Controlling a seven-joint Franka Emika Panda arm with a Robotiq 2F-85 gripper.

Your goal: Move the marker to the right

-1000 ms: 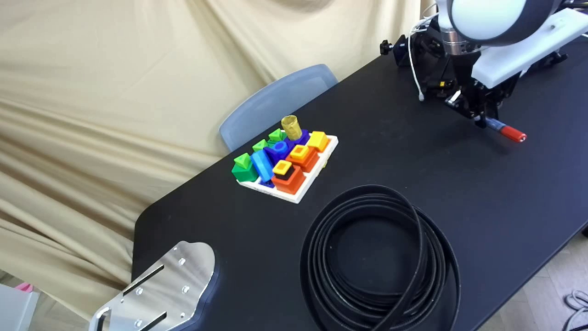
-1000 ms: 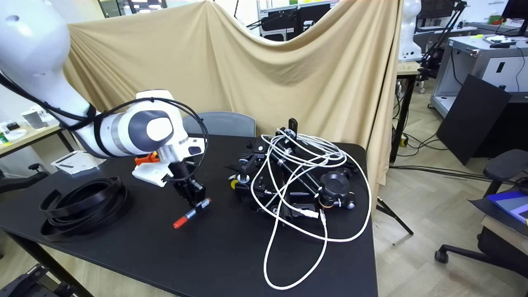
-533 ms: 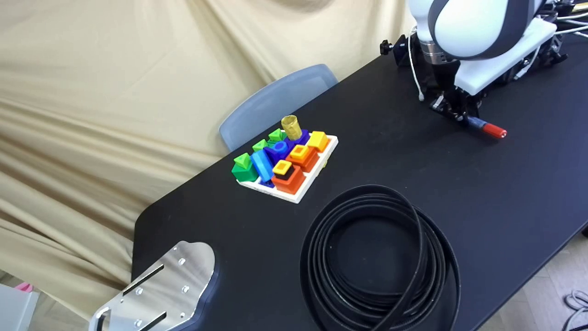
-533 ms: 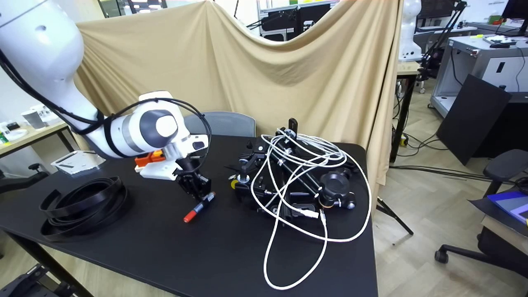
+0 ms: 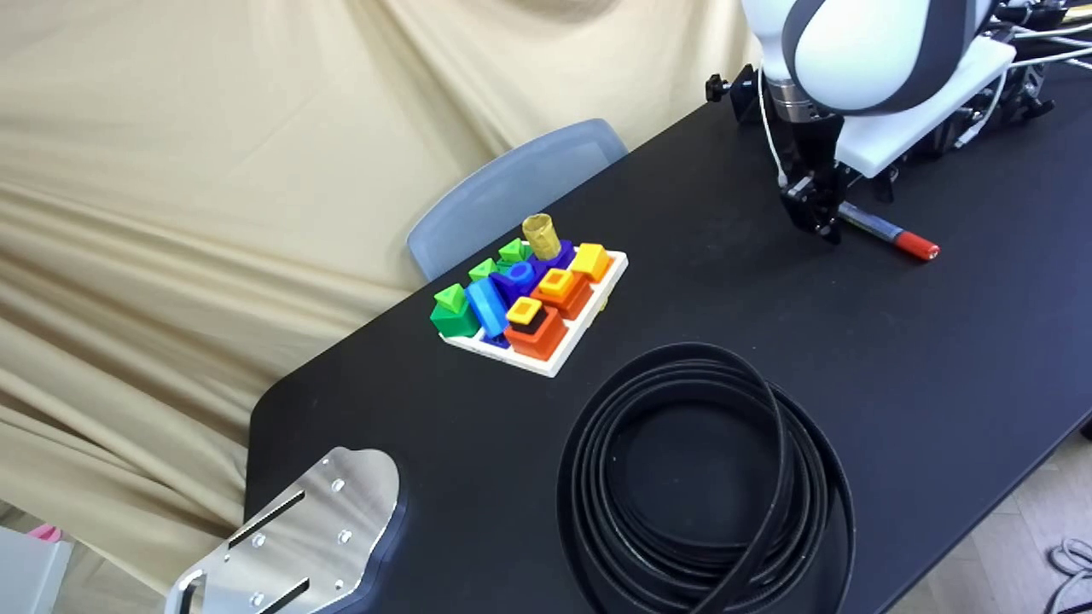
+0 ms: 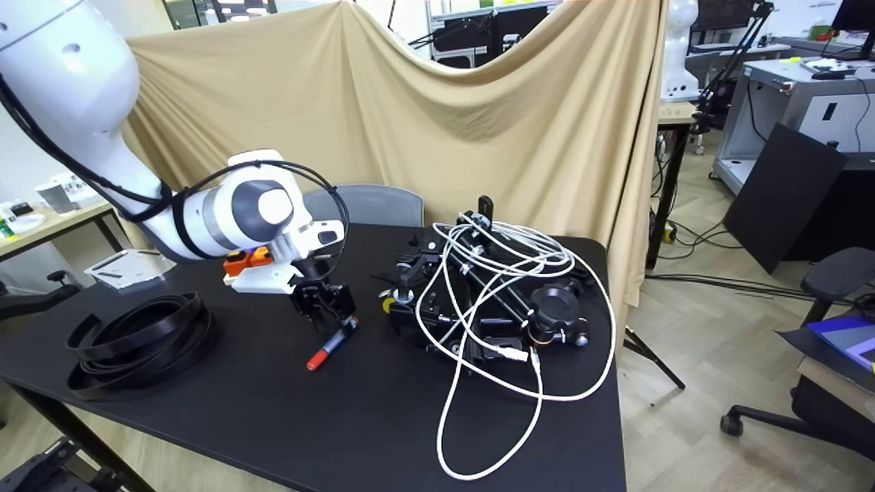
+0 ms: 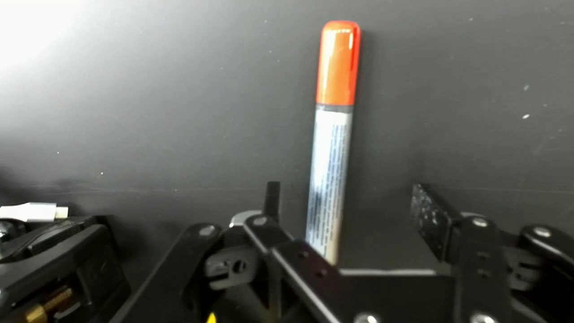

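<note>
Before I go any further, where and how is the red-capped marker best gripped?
Probably around the middle of the barrel, coming from above, jaws closing across its width. The marker lies flat on the table, long and slim; in the wrist view the open jaws stand either side of the barrel, the red cap beyond them.

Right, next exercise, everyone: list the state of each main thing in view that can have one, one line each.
Slim red-capped marker, cap on, lying on the black table
Black two-finger gripper, open, straddling the marker
Flat black strap, coiled
Thin white cable, loosely looped
Multicoloured plastic blocks, set on the flat white board, several stacked
Beige cloth curtain, hanging in folds
</note>
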